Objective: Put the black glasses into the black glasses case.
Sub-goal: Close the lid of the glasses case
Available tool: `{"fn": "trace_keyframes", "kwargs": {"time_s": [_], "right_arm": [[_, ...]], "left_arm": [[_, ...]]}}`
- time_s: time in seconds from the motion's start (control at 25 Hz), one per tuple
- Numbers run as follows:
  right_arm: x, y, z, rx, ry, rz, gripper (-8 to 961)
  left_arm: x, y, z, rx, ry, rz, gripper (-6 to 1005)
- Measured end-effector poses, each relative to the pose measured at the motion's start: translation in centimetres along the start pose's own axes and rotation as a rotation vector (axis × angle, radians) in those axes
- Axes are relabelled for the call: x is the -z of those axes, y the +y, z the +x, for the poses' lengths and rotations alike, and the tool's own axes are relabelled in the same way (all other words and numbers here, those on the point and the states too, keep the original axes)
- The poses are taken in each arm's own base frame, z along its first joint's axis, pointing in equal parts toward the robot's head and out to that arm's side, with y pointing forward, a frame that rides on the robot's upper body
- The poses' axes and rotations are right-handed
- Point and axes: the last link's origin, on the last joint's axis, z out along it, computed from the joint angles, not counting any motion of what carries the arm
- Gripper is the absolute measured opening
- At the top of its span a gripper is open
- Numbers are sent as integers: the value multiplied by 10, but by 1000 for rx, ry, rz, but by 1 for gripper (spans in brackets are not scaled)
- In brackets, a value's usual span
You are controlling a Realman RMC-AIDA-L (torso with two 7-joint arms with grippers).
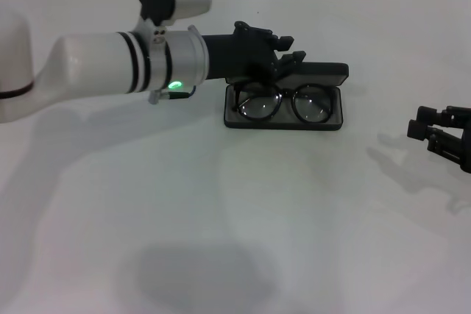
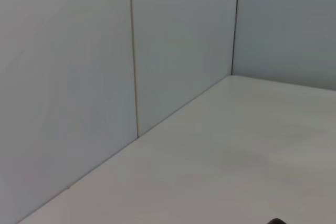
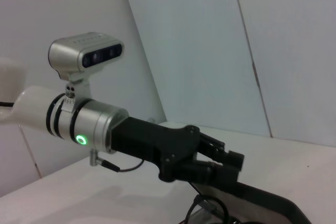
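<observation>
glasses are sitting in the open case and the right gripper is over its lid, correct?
Not quite: it is the left gripper over the lid. The head view shows the black glasses lying in the open black glasses case, while the right gripper sits well off to the side.

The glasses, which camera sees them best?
The head view. It shows the whole glasses lying in the open case, with the left end effector over its lid. The right wrist view catches only a bit of one rim at its edge, and the left wrist view shows none of them.
</observation>
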Motion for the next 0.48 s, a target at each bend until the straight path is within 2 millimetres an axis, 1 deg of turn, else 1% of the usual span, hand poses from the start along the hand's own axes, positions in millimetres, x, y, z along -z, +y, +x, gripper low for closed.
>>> {"fn": "trace_keyframes", "kwargs": {"time_s": [0.08, 0.2, 0.48], "right_arm": [[0, 0, 1, -5, 0, 0, 323], [0, 1, 3, -12, 1, 0, 325], [0, 0, 4, -13, 0, 3, 330]], "left_arm": [[-11, 5, -2, -19, -20, 15, 312], [-15, 8, -2, -30, -26, 21, 314], [-16, 8, -2, -30, -27, 29, 317]]}}
